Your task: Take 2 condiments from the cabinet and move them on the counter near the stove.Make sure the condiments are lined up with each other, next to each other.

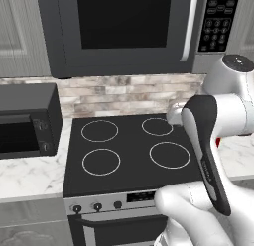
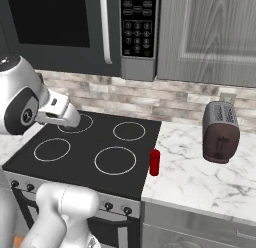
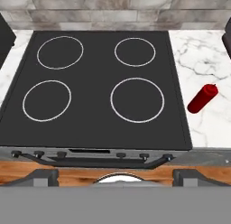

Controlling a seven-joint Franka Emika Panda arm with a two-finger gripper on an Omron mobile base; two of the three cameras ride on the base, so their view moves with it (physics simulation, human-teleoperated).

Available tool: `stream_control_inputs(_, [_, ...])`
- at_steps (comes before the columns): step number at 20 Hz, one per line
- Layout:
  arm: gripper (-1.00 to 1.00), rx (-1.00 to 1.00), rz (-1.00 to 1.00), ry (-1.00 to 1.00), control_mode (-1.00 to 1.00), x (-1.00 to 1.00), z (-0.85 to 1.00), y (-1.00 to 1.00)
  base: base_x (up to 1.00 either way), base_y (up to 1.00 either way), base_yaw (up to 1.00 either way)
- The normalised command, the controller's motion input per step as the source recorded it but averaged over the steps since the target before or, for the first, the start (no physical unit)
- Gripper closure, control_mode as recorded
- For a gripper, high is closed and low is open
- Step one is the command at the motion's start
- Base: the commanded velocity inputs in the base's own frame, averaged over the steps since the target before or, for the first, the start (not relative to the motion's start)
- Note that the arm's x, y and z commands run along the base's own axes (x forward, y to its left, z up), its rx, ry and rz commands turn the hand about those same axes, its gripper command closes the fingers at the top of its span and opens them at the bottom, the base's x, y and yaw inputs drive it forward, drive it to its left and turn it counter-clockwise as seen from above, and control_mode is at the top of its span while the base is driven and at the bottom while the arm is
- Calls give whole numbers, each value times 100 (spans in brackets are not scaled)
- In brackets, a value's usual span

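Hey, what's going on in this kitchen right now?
A white robot arm is partway through moving condiment bottles to the counter by the stove. The red bottle already stands upright on the marble just to the right of the cooktop. The arm's tool is open and holds nothing, looking down over the stove from above. A toaster sits farther right on the same counter, and a black microwave hangs above the stove.

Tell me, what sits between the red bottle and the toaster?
Nothing: in the right base view, bare marble counter separates the red squeeze bottle from the toaster.
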Motion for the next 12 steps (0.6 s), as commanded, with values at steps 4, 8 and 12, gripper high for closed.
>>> stream_control_inputs(4, [-100, 0, 9, -11, -100, 0, -10, 0, 0, 0, 0])
stream_control_inputs(8, [-100, 0, 3, -1, -100, 0, -7, 0, 0, 0, 0])
stream_control_inputs(12, [-100, 0, 0, 0, -100, 0, 0, 0, 0, 0, 0])
